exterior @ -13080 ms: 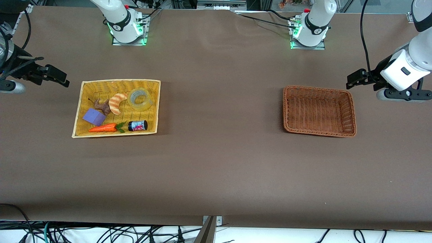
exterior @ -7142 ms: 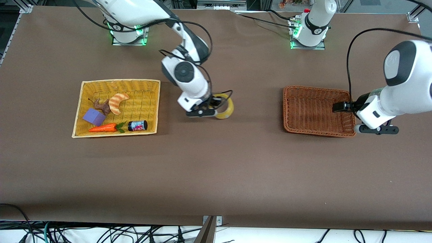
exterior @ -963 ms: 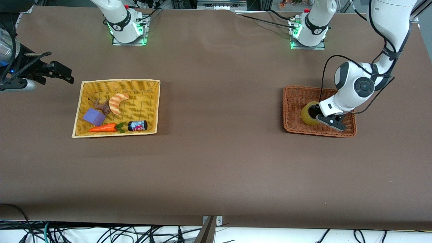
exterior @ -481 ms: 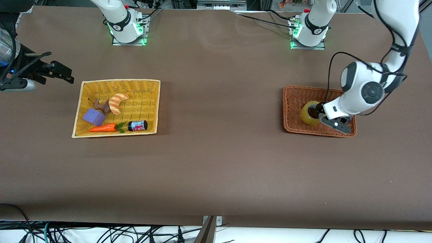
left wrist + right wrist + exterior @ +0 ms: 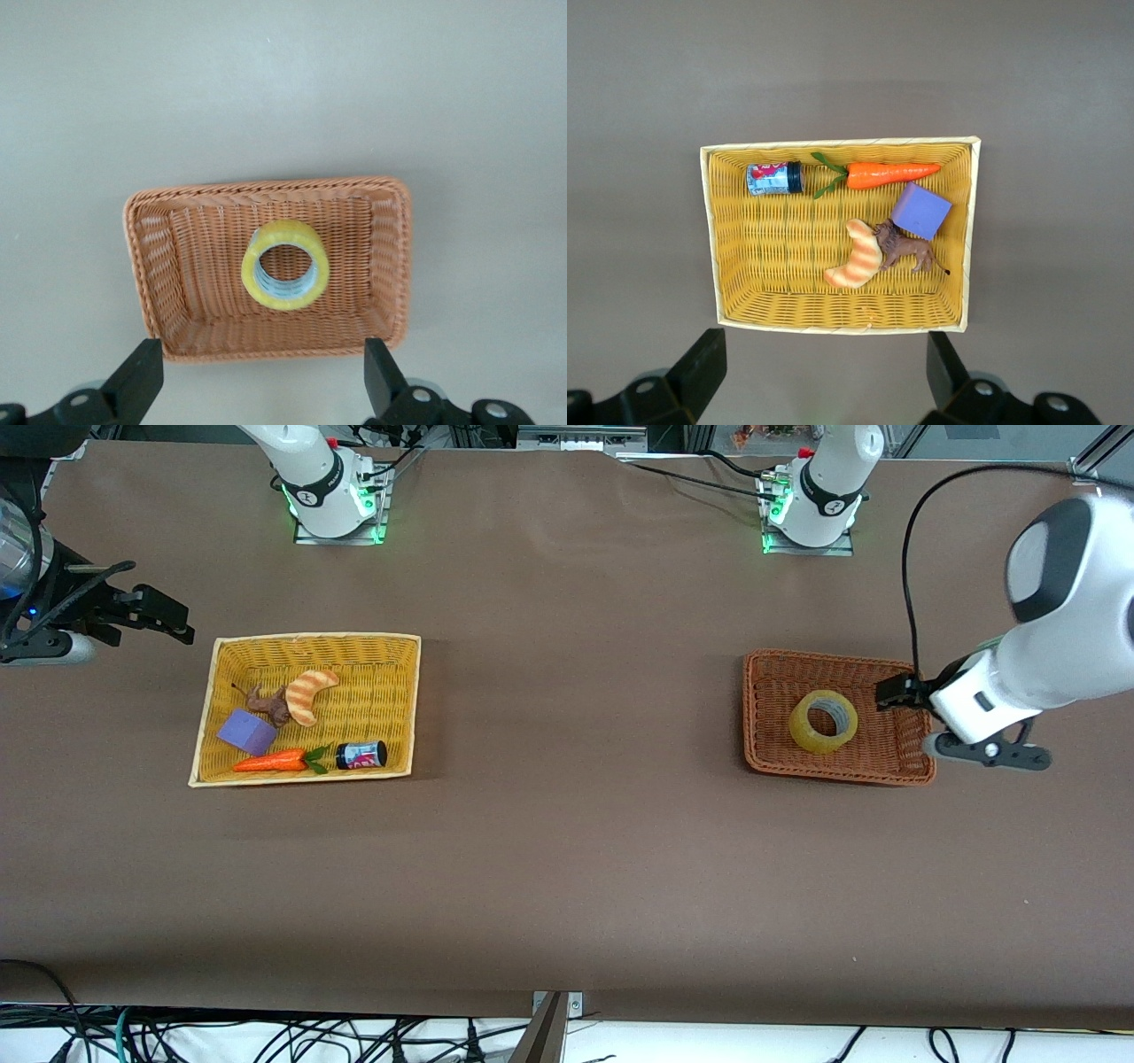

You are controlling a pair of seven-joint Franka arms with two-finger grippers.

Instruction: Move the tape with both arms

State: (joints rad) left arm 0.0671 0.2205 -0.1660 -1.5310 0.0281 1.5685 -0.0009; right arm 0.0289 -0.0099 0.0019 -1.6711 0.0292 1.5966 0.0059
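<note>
The tape (image 5: 824, 722), a yellowish ring with a grey core, lies alone in the brown wicker basket (image 5: 912, 766); it also shows in the left wrist view (image 5: 284, 265). My left gripper (image 5: 897, 692) is open and empty, raised over the basket's edge at the left arm's end of the table; in its own view its gripper (image 5: 261, 390) stands wide apart above the basket rim (image 5: 266, 352). My right gripper (image 5: 164, 615) is open and empty, waiting in the air beside the yellow basket (image 5: 205, 717), its gripper (image 5: 822, 372) wide apart.
The yellow basket (image 5: 709, 239) holds a striped croissant toy (image 5: 309, 693), a purple block (image 5: 247, 732), a carrot (image 5: 270, 762), a small can (image 5: 361, 755) and a brown animal figure (image 5: 266, 703). Brown table (image 5: 567, 850) lies between the baskets.
My left gripper has let go of the tape and has risen away toward the left arm's end of the table. The tape now rests in the brown basket. The right arm has not moved.
</note>
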